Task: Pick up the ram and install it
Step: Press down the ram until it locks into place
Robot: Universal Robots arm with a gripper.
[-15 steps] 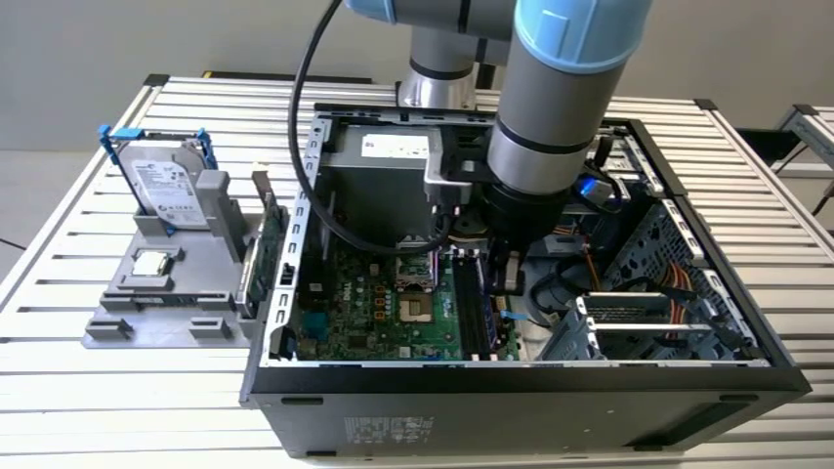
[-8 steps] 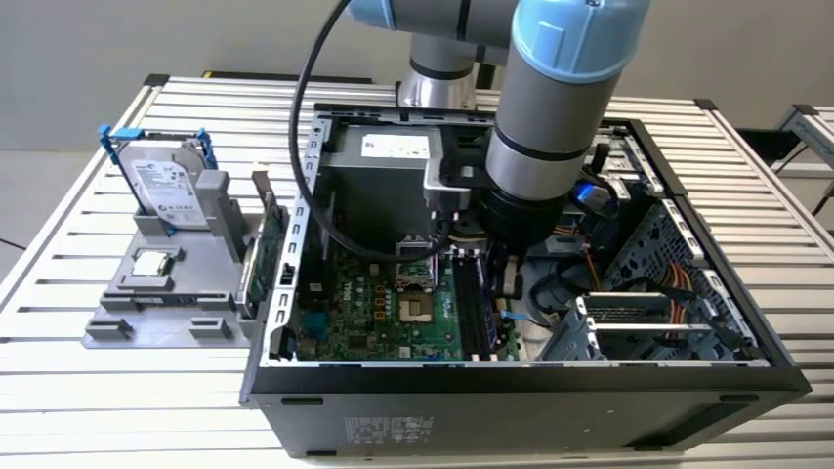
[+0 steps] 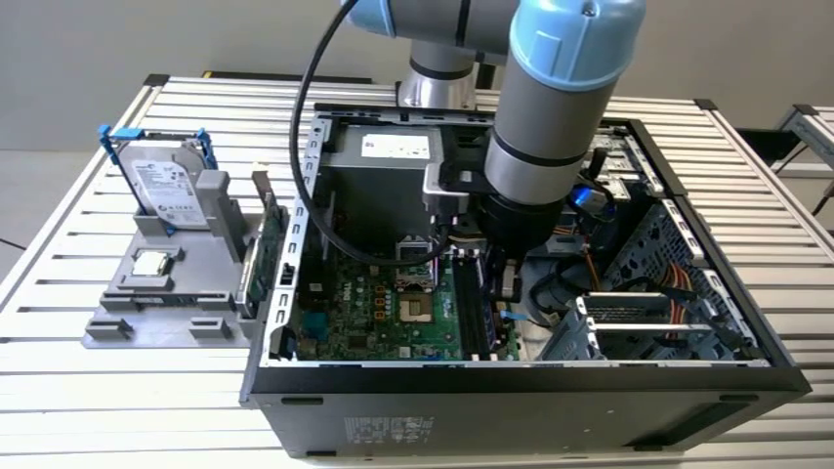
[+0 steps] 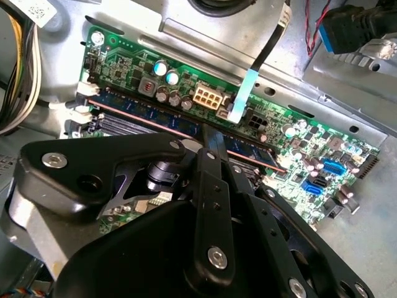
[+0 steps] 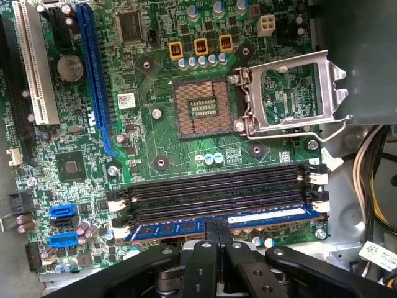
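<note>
The gripper [image 5: 216, 234] is pinched shut on the top edge of the ram [image 5: 248, 221], which stands on edge along the outermost of the four memory slots [image 5: 217, 192] — held at mid-length, likely so a push bears evenly on both ends. In the second wrist view the ram [image 4: 142, 112] runs past the fingertips [image 4: 214, 144], parallel to the empty slots. White latches [image 5: 319, 208] flank the slot ends; whether they have closed I cannot tell. In the exterior view the arm [image 3: 554, 107] reaches steeply down into the open computer case [image 3: 521, 386], wrist near vertical — right of the parts stand [image 3: 163, 303].
</note>
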